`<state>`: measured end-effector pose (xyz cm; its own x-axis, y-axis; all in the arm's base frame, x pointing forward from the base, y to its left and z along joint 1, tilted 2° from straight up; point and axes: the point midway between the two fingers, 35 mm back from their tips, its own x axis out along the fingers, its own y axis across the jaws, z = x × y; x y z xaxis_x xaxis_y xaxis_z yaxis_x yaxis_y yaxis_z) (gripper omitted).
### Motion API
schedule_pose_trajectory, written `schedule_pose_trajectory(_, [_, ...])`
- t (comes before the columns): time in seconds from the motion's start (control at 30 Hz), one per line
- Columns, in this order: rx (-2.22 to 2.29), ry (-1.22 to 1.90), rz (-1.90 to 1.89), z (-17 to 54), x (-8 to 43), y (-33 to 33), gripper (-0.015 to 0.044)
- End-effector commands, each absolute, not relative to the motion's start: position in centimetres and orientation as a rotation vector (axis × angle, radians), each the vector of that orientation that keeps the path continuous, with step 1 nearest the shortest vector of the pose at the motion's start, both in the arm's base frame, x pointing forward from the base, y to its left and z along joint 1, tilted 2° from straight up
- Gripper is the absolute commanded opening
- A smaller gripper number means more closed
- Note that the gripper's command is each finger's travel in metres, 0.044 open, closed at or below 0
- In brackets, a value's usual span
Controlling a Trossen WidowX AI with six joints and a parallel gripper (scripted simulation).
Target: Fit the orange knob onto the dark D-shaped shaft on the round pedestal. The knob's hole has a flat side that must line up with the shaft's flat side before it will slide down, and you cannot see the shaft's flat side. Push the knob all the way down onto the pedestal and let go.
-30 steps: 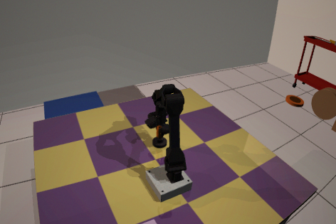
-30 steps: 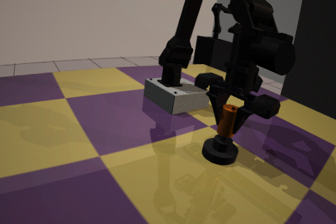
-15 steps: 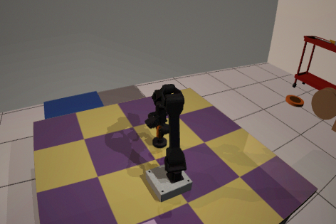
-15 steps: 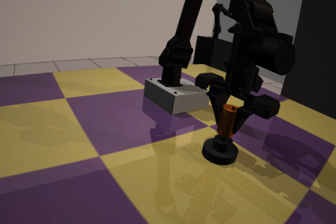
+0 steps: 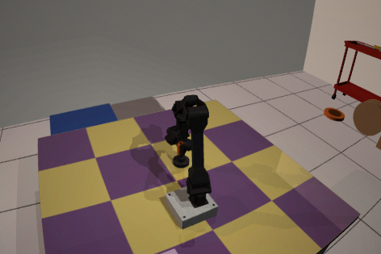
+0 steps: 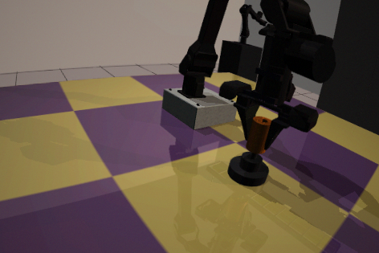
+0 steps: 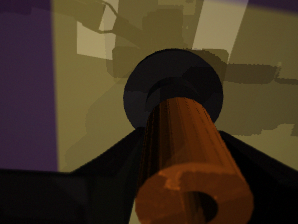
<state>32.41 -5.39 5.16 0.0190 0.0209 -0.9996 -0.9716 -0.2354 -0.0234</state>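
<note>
black gripper jaws [image 5: 180, 147] [image 6: 257, 139] clamped on the ribbed orange cylindrical knob [image 5: 180, 148] [image 6: 258, 135] [image 7: 182, 135]
the knob stands slightly tilted between them; below the jaws sits the dark round stepped pedestal [image 5: 181, 163] [image 6: 247, 173] [image 7: 137, 95], a short gap showing under the knob's lower end, bridged by a thin dark shaft [image 6: 254, 156].
</note>
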Motion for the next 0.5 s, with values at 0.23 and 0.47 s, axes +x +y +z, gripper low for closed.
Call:
schedule_pose_trajectory(0.23, [-1.388, 1.051, 1.376, 4.84, 32.43, -5.40, 0.0000])
schedule_pose_trajectory(0.47, [-1.388, 1.051, 1.376, 4.80, 32.30, -5.39, 0.0000])
